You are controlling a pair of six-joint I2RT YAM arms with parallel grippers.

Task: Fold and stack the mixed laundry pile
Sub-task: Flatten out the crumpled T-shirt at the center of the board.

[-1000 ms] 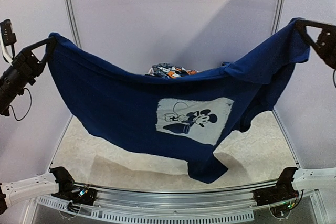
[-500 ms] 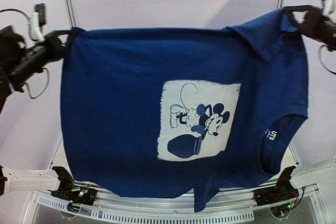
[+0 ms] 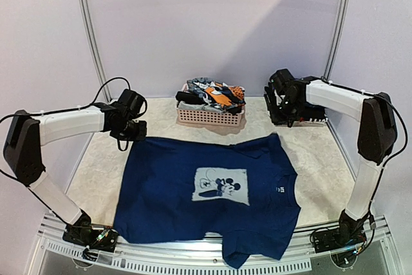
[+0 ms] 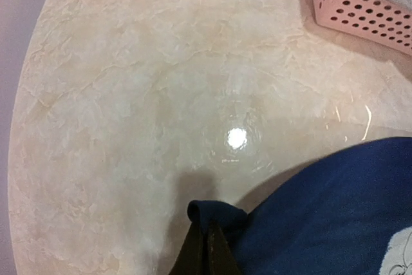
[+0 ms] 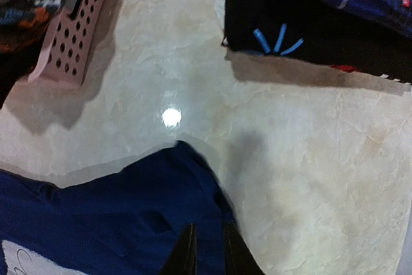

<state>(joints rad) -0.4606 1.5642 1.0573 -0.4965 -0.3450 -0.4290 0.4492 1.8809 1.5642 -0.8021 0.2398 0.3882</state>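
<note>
The navy T-shirt (image 3: 167,178) lies spread flat on the table with its pale cartoon print facing up. My left gripper (image 3: 136,134) is low at the shirt's far left corner. In the left wrist view the gripper (image 4: 207,227) is shut on a small fold of the navy cloth (image 4: 335,210). My right gripper (image 3: 281,119) hovers at the shirt's far right corner. In the right wrist view its fingers (image 5: 207,233) stand slightly open above the navy cloth (image 5: 116,217), pinching nothing. The rest of the mixed laundry pile (image 3: 212,91) sits in the basket.
The pale pink basket (image 3: 212,118) stands at the back middle; its wall (image 4: 360,11) shows in the left wrist view and its corner (image 5: 71,43) in the right wrist view. A folded stack of dark garments (image 5: 309,17) lies at the back right. The shirt's near side hangs over the near table edge (image 3: 244,259).
Both arms have come down from holding the shirt stretched in the air and laid it flat on the table. The right fingers have parted off the cloth; the left stays shut.
</note>
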